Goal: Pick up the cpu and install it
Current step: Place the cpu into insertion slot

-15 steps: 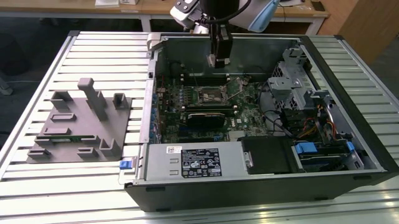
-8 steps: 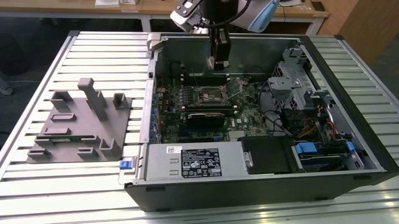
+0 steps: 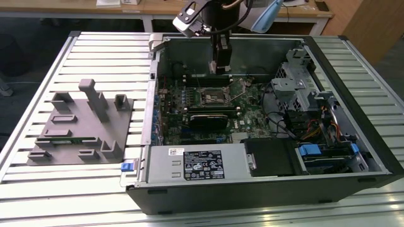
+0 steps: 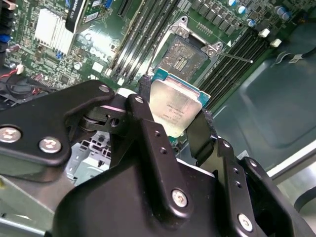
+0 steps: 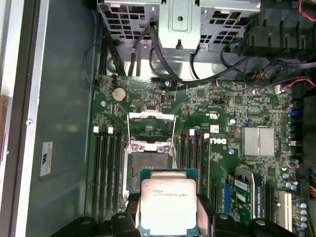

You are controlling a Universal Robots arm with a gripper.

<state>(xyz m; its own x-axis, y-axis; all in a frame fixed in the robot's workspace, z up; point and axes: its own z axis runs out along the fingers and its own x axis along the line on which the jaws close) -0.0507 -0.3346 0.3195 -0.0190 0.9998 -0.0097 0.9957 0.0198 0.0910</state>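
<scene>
Second wrist view puts the tool (image 4: 175,112) clamped on the cpu (image 4: 174,106). Its two black fingers (image 4: 199,134) press on opposite edges of the chip, which sits between them with its silvery lid facing the camera and a thin green rim showing around it. The cpu is tilted in this view, and one edge faces the socket (image 4: 185,57) on the motherboard (image 4: 64,64).

In the first wrist view, the chip is carried at the tool's tip, just beside the open socket. The socket's dark bed is bare, and its metal frame (image 5: 150,122) is swung up. The cpu is not seated; it hangs apart from the board, and its near edge overlaps the socket's edge in the picture. Rows of memory slots (image 5: 106,173) run along both sides of the socket.

In the exterior view, the arm reaches down into the open computer case (image 3: 265,189), which lies on its side on the slatted table (image 3: 63,194). The tool's tip hangs above the motherboard, near the socket and toward the far wall of the case. A grey moulded fixture (image 3: 82,127) lies on the table at the exterior view's left, well apart from the tool.
</scene>
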